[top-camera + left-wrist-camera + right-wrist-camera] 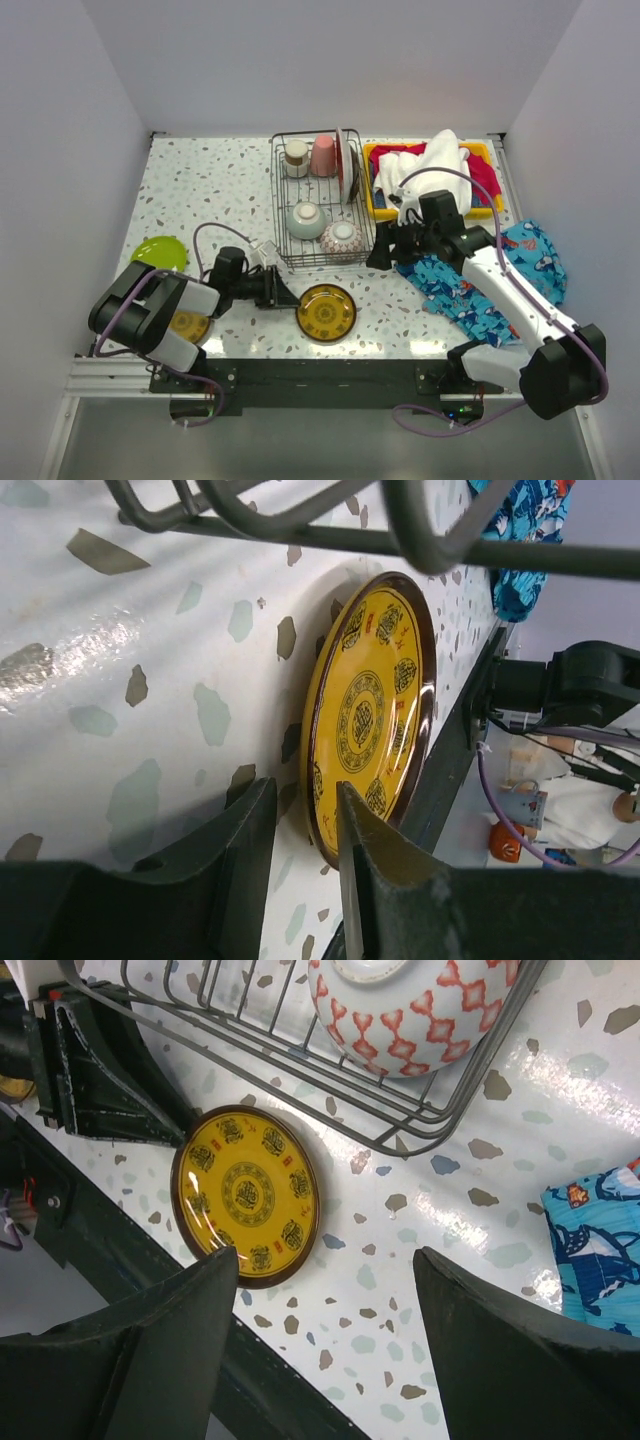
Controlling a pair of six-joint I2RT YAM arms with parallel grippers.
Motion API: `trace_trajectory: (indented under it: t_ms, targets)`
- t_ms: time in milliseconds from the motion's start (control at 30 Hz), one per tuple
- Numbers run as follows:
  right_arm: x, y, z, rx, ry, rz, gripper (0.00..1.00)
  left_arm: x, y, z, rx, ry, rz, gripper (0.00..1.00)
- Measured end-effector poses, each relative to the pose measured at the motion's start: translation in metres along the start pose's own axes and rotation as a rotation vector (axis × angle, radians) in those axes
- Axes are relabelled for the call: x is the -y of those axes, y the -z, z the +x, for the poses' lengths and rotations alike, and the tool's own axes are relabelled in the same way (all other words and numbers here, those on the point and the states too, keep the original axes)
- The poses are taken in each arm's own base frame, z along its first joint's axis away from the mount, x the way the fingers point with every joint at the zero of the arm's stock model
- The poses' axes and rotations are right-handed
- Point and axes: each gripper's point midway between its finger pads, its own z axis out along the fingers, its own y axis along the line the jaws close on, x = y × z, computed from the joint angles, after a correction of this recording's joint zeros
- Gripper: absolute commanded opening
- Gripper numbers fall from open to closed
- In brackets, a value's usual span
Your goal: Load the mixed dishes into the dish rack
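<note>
"Left gripper point(305, 835) is sitting low over the table point(150, 680) with its jaws a narrow gap apart, and we're reading them as not clamped on anything yet. Right gripper point(325, 1258) is hanging with its jaws wide apart and empty. Where are we placing things around them?"

"Biggest first: the dish rack point(274, 200) is standing just beyond the left gripper's tips, its corner wire near them. The amber plate point(365, 715) is lying on the table right ahead of those tips, its near edge at the mouth of the jaws. It's also lying below and ahead of the right gripper."

"How are we expecting it to handle?"

"We're judging it stiff, glazed and so probably slippery, and breakable if it's knocking against the wire. We're thinking the rim is the only hold, one finger going under the lip and one over."

"And its heading?"

"It's lying flat, patterned face up. Being round, it's showing no long axis, so only the face direction is counting. We're guessing it's needing tipping onto its edge for the rack."
</note>
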Motion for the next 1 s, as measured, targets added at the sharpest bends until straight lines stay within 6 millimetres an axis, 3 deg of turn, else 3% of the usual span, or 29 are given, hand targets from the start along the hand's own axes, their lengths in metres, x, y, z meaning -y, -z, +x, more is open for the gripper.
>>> trace_trajectory:
  t_ms: [233, 300, 333, 367, 633, 800, 900, 1000]
  targets:
    - [0.001, 0.001, 0.005, 0.001, 0.007, 0.0, 0.75, -0.001, -0.003, -0.002, 0.005, 0.029, -0.018, 0.29]
    - [0.001, 0.002, 0.006, 0.008, 0.012, -0.001, 0.75, -0.002, -0.004, -0.002, 0.009, 0.033, -0.027, 0.19]
    - [0.001, 0.002, 0.008, 0.008, 0.012, -0.001, 0.75, -0.003, -0.004, -0.002, 0.011, 0.035, -0.034, 0.06]
    - [0.002, 0.002, 0.01, 0.01, 0.012, -0.002, 0.75, -0.004, -0.004, -0.002, 0.012, 0.036, -0.043, 0.01]
    - [0.001, 0.0, 0.013, 0.001, 0.023, -0.016, 0.74, -0.005, 0.011, 0.006, 0.009, -0.011, -0.122, 0.0]
    - [-0.022, -0.006, 0.001, -0.012, 0.065, -0.16, 0.73, 0.0, 0.021, 0.001, -0.032, -0.121, -0.165, 0.0]
    - [-0.039, -0.01, -0.006, -0.018, 0.114, -0.25, 0.73, 0.019, 0.03, -0.015, -0.018, -0.254, -0.152, 0.0]
    - [-0.061, -0.013, -0.009, -0.039, 0.204, -0.33, 0.74, 0.051, 0.044, -0.035, 0.044, -0.424, -0.097, 0.0]
